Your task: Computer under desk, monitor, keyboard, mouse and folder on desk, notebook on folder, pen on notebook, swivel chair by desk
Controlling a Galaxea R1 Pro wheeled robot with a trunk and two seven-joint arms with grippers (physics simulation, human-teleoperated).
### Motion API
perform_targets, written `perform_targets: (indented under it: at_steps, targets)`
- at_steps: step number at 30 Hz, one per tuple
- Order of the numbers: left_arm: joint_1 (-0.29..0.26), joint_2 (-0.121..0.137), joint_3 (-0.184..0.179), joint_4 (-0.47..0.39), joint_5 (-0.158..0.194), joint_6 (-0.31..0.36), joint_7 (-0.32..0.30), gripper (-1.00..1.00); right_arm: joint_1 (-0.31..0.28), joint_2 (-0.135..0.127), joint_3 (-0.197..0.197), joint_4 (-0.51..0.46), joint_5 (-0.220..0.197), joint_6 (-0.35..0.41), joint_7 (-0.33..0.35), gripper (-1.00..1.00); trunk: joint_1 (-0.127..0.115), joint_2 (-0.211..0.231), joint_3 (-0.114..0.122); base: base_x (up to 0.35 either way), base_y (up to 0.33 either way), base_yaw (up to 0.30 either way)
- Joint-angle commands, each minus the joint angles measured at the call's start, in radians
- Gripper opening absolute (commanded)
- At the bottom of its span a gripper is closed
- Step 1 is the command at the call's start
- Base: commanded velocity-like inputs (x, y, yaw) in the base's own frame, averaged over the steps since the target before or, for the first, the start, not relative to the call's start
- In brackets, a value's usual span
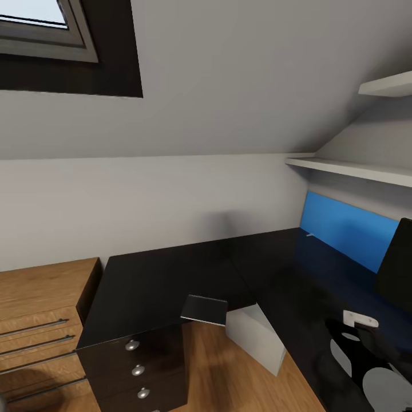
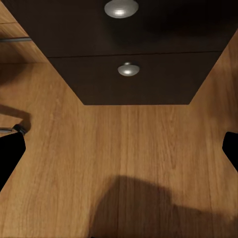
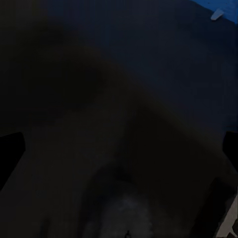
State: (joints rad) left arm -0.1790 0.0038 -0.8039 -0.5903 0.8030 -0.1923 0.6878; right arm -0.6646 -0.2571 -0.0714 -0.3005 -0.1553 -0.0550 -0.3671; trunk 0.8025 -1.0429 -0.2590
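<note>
The right gripper [image 3: 119, 148] hangs over the black surface [image 1: 171, 274] on its right-hand wing. Its fingers are spread wide with nothing between them. The left gripper [image 2: 119, 153] is also open and empty. It is low on the near left side, facing the wooden floor [image 2: 124, 163] and the front of the drawer unit [image 1: 137, 366].

One small item I can make out is a thin white sliver, probably the pen [image 1: 309, 233]. It lies on the far part of the right wing, just at the foot of the blue wall panel [image 1: 349, 229]. In the right wrist view the same sliver [image 3: 216, 14] sits ahead of the fingers and well apart from them, off towards one side. It looks slightly slanted, but it is too small to read its long axis surely.

The monitor [image 1: 397, 263] stands at the right edge, near the panel. The right arm is clearly the nearer one. I judge that a reach for the pen would go forward, towards the far wall.
</note>
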Motion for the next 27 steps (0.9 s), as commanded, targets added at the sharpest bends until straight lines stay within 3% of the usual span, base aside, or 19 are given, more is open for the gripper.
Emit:
perform_targets:
  at_steps: [1,4,5,7,12,15,18,23,24,27]
  targets:
    - [-0.002,0.001,-0.008,0.000,0.010,-0.007,0.006,1.00,0.000,0.001,0.000,-0.020,-0.011,-0.030,0.000,1.00,0.000,-0.001,-0.001,0.000,0.000,0.000]
    - [-0.001,0.001,-0.008,0.000,0.010,-0.007,0.006,1.00,0.002,0.010,0.004,-0.046,-0.008,-0.066,-0.001,1.00,0.000,-0.001,-0.001,0.000,0.000,0.000]
    - [-0.002,0.001,-0.008,0.000,0.010,-0.007,0.006,1.00,0.002,0.025,0.005,-0.055,-0.005,-0.080,-0.001,1.00,0.000,-0.001,-0.001,0.000,0.000,0.000]
    - [-0.002,0.001,-0.008,0.001,0.010,-0.007,0.006,1.00,0.004,0.081,0.005,-0.090,0.007,-0.119,-0.006,1.00,0.000,-0.001,-0.001,0.000,0.000,0.000]
    - [-0.001,0.001,-0.008,0.001,0.010,-0.007,0.006,1.00,0.007,0.127,0.007,-0.106,0.018,-0.164,-0.008,1.00,0.000,-0.001,-0.001,0.000,0.000,0.016]
    - [-0.001,0.001,-0.008,0.001,0.010,-0.007,0.006,1.00,0.008,0.166,0.007,-0.107,0.064,-0.184,-0.019,1.00,0.000,-0.001,-0.001,0.000,0.000,0.179]
    - [-0.001,0.001,-0.008,0.001,0.010,-0.007,0.006,1.00,0.009,0.199,0.007,-0.098,0.145,-0.207,-0.059,1.00,0.000,-0.001,-0.001,0.000,0.000,0.243]
    - [-0.002,0.001,-0.008,0.001,0.010,-0.007,0.006,1.00,0.010,0.242,0.007,-0.067,0.220,-0.255,-0.139,1.00,0.000,-0.001,-0.001,0.000,0.000,0.197]
    - [-0.002,0.001,-0.008,0.001,0.010,-0.007,0.006,1.00,0.010,0.278,0.010,-0.027,0.254,-0.279,-0.177,1.00,0.000,-0.001,-0.001,0.000,0.000,0.012]
    - [-0.002,0.000,-0.008,0.001,0.010,-0.007,0.006,1.00,0.010,0.283,0.012,-0.023,0.270,-0.282,-0.181,1.00,0.000,-0.001,-0.001,0.000,0.000,0.007]
